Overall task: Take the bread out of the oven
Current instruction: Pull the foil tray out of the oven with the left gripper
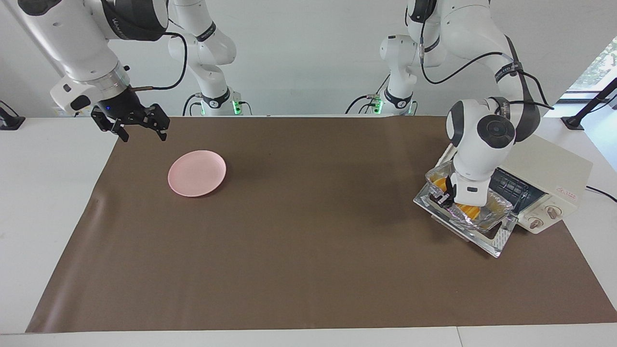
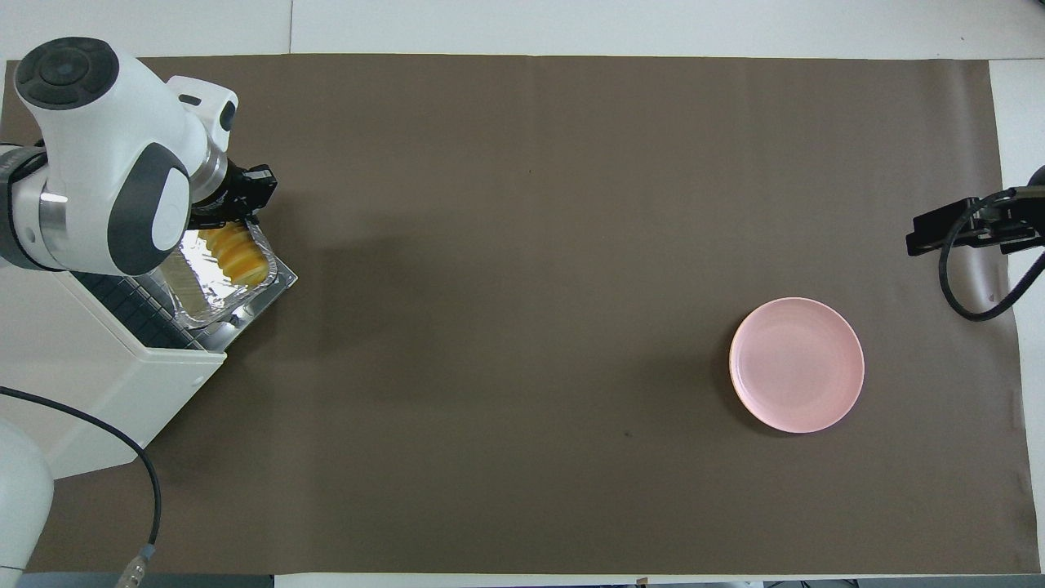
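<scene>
A white table (image 1: 38,202) carries a large brown rectangular paper mat (image 1: 308,250) that covers most of its top, leaving bare white strips along the edges and at both ends. Directly on the mat lies a round pink plate (image 1: 196,173), flat and upright, toward the right arm's end of the table. At the left arm's end stands a boxy cream-white toaster oven (image 1: 549,185), set at an angle, partly on the mat and partly on the bare white tabletop, with its metal-framed glass door (image 1: 487,238) folded down onto the mat. The plate and the oven are well apart.
</scene>
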Controlling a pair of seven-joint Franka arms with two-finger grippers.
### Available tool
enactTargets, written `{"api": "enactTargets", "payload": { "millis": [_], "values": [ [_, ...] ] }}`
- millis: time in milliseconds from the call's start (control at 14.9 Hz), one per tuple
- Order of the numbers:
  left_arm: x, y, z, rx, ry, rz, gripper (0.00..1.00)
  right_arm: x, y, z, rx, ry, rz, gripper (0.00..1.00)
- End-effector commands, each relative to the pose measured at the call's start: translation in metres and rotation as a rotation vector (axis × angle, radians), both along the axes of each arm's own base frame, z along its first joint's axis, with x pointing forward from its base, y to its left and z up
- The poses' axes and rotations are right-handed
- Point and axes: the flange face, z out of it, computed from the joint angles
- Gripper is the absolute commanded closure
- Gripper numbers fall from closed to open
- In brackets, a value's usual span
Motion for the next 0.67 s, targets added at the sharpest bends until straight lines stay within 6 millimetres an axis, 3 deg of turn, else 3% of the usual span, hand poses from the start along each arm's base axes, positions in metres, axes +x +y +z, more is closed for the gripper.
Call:
{"api": "enactTargets", "payload": {
  "millis": [0, 201, 402, 603],
  "values": [
    [-0.009, -0.069, 0.0, -0.025, -0.03, -0.003, 1.0, -0.009, -0.002, 0.002, -0.014, 0.007, 0.019, 0.0],
    [-0.024, -0.137, 0.015, -0.082, -0.039, -0.033, 1.0, -0.009, -0.003, 0.002, -0.014, 0.007, 0.018, 0.0],
    [-0.048, -0.2, 0.016, -0.119, -0.066, -0.063, 1.0, -0.009, -0.002, 0.002, -0.014, 0.007, 0.019, 0.0],
    [-0.05, -0.23, 0.032, -0.12, -0.11, -0.139, 1.0, -0.009, -0.003, 0.002, -0.014, 0.007, 0.018, 0.0]
  ]
}}
